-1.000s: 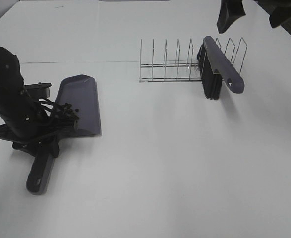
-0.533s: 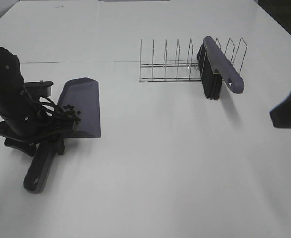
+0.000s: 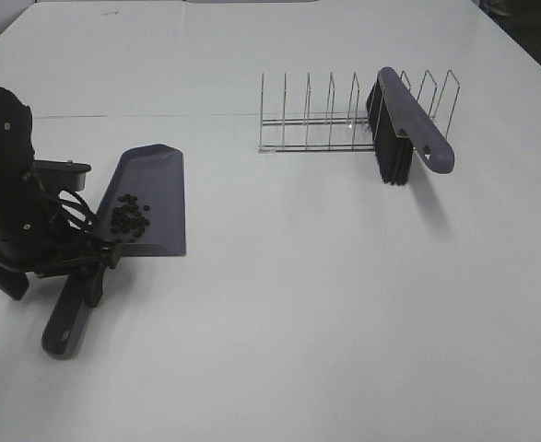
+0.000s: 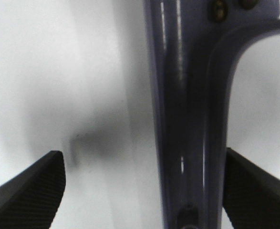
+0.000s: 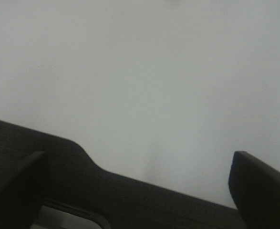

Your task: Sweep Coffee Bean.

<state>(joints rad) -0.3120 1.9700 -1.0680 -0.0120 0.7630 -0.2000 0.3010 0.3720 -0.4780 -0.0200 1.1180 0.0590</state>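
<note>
Plainly unlabelled dustpan (image 3: 150, 198), coffee bean (image 3: 130, 217) inside

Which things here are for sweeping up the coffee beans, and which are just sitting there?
For the job:
coffee beans, lying in the dustpan
dustpan, its handle between the open left gripper fingers
brush, leaning on the rack

Just there:
wire rack
white table

You've got bare worktop (image 3: 325, 304) across the middle and front; the wire rack (image 3: 344, 120) with the brush (image 3: 408, 129) blocks the back right, the dustpan (image 3: 146, 198) the left.
</note>
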